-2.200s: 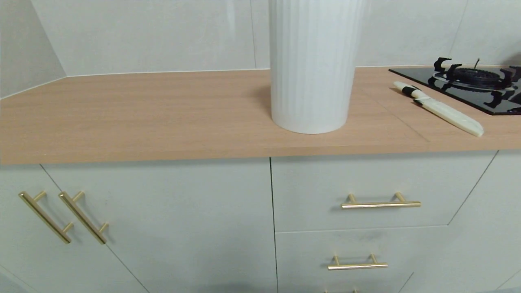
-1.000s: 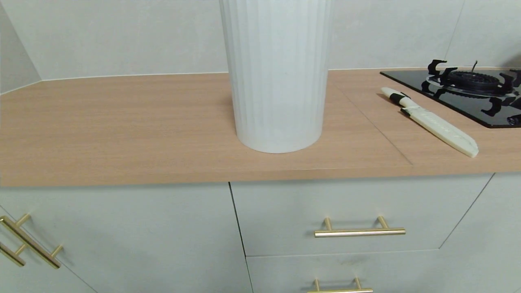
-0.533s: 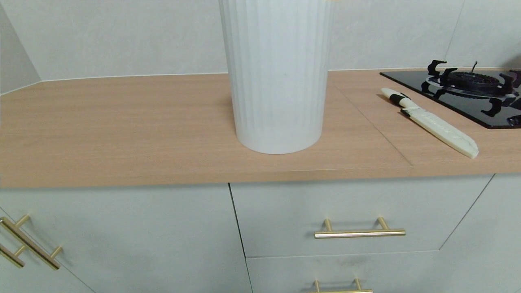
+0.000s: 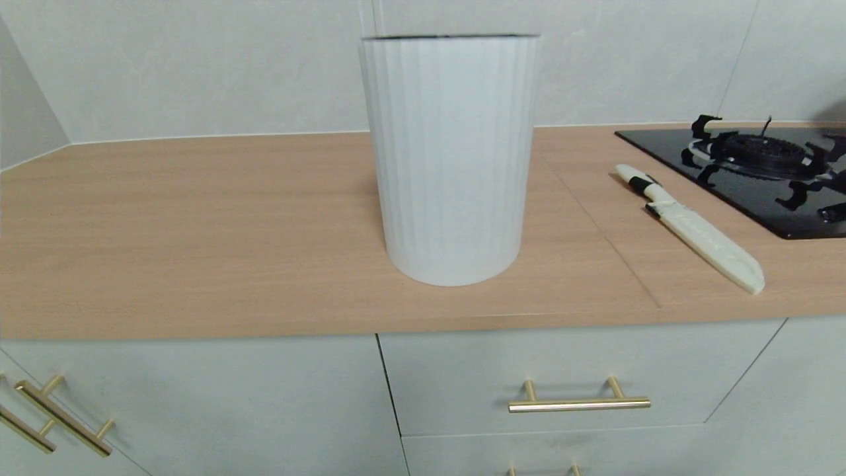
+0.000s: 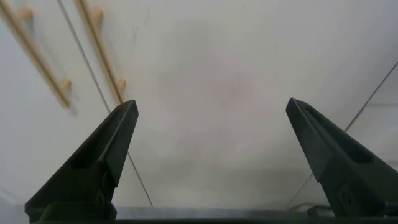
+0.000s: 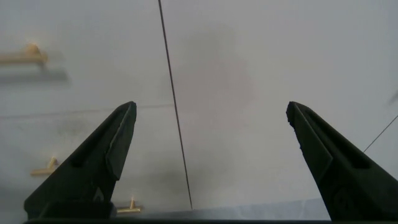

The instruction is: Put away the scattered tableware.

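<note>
A tall white ribbed container [image 4: 451, 158] stands upright on the wooden counter [image 4: 198, 225], near its front edge. To its right a cream knife with a black band on the handle [image 4: 691, 229] lies flat on the counter, beside the hob. My left gripper [image 5: 211, 109] is open and faces the pale cabinet doors with brass handles [image 5: 99, 53]. My right gripper [image 6: 211, 112] is open too and faces the drawer fronts [image 6: 249, 81], nothing between its fingers.
A black gas hob [image 4: 760, 165] with a burner occupies the counter's right end. Grey tiled wall runs behind. Below the counter are drawers with a brass bar handle [image 4: 578, 402] and cabinet doors with brass handles [image 4: 59, 416] at the lower left.
The head camera has tilted up and shifted right, so the container's rim now shows. The container and knife have not moved on the counter.
</note>
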### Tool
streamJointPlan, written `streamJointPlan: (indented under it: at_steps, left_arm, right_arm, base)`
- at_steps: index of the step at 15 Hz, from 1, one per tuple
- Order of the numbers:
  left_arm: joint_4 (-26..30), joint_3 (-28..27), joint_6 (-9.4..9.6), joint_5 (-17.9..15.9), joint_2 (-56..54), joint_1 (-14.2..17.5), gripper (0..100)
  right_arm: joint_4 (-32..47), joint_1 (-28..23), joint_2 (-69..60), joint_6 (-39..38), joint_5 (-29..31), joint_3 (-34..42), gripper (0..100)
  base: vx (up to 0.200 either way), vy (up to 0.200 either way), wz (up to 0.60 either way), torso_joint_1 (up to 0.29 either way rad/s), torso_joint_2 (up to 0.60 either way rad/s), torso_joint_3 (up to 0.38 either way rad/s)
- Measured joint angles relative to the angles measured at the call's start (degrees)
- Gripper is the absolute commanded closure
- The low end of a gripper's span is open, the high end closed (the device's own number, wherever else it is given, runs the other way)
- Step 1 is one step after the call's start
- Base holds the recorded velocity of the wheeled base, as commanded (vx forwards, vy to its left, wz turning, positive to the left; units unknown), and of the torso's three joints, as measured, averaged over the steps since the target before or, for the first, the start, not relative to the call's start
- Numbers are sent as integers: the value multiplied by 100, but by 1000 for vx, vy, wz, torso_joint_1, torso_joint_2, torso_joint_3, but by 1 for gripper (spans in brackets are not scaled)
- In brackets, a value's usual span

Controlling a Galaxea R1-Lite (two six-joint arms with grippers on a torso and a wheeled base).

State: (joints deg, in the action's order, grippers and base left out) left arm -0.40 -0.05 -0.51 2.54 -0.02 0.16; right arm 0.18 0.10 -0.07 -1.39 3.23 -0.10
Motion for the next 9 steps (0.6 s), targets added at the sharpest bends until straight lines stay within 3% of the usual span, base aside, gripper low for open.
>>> streamJointPlan:
  at_steps: [9]
  left_arm:
    - [5, 5, 0, -2, 0, 0, 0]
  right_arm:
    - [0, -5, 0, -2, 2, 0, 0]
  base:
    - [0, 0, 0, 165, -479, -296]
